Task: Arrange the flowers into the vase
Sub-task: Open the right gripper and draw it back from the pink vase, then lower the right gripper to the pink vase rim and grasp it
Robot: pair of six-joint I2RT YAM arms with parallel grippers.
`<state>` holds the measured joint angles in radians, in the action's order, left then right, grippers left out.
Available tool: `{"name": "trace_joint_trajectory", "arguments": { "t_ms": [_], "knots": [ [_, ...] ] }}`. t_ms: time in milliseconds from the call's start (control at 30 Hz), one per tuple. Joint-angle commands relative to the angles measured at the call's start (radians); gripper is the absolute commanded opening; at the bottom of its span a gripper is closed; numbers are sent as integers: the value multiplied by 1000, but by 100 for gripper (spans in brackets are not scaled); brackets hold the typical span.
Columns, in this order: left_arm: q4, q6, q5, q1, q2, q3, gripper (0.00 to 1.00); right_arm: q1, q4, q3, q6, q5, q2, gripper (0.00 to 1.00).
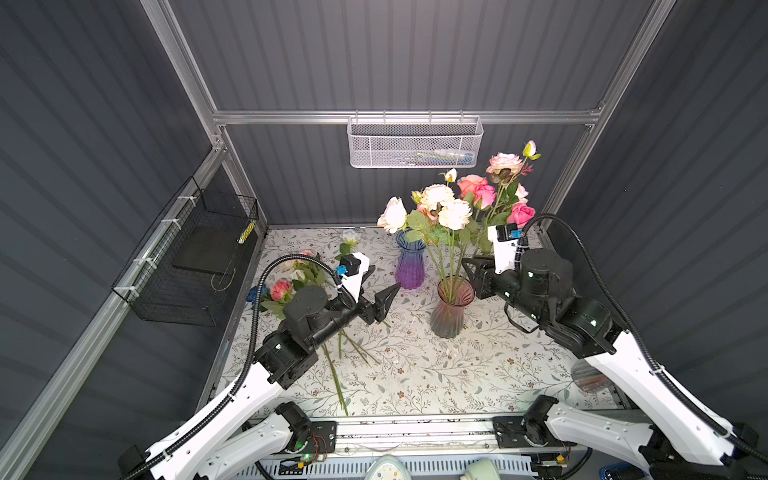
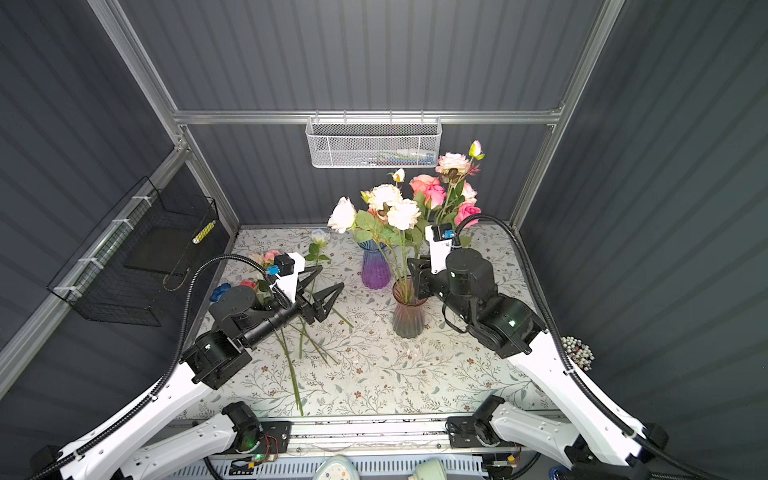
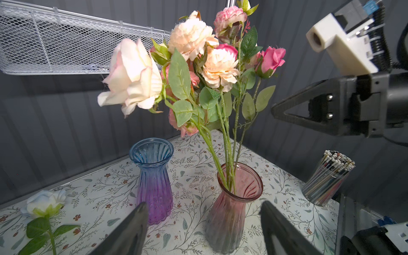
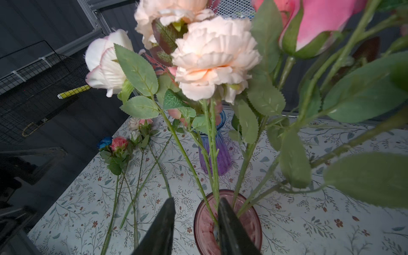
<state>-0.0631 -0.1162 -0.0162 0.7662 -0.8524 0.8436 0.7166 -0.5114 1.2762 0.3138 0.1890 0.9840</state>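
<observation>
My right fingers stand apart, stem loose beside them; left fingers wide, empty. Flowers seem light, bendy: pinch mid-stem.

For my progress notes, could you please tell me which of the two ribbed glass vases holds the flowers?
The pink ribbed glass vase: the flowers stand in it, while the blue-to-purple glass vase beside it is empty.

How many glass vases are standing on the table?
2. The blue-purple vase stands empty towards the back. The pink vase, in front and to the right of it in both top views, holds flowers. None seems hidden.
</observation>
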Motion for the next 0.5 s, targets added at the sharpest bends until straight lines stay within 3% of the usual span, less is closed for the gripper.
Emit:
{"name": "trace_joint_trajectory", "arguments": {
  "t_ms": [0,200,367,467],
  "knots": [
    [-40,-41,87,4,-6,-30,82,6,-65,53,40,-29,-46,42],
    [-63,-127,294,4,45,-126,84,6,-264,134,44,14,-82,52],
    [-13,-225,498,4,117,-192,86,-4,-428,173,117,151,-111,51],
    [63,-284,617,4,129,-205,88,-38,-553,185,174,153,-70,49]
  ]
}}
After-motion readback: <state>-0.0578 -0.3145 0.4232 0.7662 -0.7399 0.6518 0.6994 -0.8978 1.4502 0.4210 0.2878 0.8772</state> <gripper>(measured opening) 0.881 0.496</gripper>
